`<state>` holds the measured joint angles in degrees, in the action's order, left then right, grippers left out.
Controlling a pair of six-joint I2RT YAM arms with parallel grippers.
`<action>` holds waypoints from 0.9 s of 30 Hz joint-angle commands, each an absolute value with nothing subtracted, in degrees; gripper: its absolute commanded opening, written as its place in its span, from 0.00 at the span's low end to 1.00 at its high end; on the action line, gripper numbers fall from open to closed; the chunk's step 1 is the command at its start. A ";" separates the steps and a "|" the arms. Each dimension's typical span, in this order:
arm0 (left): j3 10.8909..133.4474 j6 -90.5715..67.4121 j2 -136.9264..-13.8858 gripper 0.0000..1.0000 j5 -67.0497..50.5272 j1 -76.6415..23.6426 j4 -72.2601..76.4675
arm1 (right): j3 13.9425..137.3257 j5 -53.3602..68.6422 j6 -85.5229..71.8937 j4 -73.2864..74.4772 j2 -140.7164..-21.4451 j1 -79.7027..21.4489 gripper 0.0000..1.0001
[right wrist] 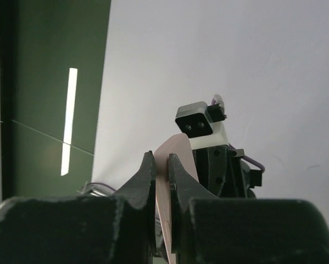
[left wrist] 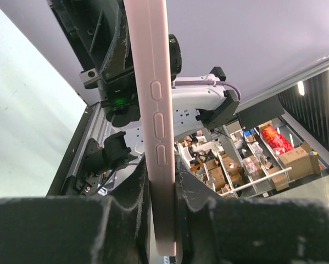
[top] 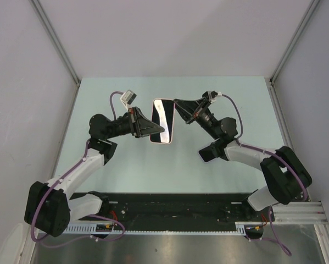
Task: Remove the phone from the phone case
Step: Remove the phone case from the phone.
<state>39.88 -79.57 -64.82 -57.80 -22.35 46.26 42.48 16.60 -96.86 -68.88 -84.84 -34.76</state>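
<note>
The phone (top: 163,118), dark glass facing up, sits inside a pink phone case (top: 160,142) and hangs above the middle of the table between both arms. My left gripper (top: 157,131) is shut across the cased phone's lower left edge. In the left wrist view the case's pink side with its buttons (left wrist: 156,121) runs upward from between the fingers (left wrist: 194,187) of that gripper (left wrist: 163,184). My right gripper (top: 178,104) is shut on the case's upper right corner. In the right wrist view a thin pink piece of case (right wrist: 178,154) is pinched in that gripper (right wrist: 161,165).
The pale green table (top: 98,110) is boxed in by grey walls on three sides. A black rail (top: 169,206) with the arm bases runs along the near edge. The left wrist camera (right wrist: 200,124) sits just beyond the right gripper's fingers.
</note>
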 commanded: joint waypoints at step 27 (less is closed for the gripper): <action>50.80 -77.61 -56.16 0.00 -62.49 -25.49 63.02 | 52.82 9.49 -62.59 -0.27 -77.34 -41.92 0.00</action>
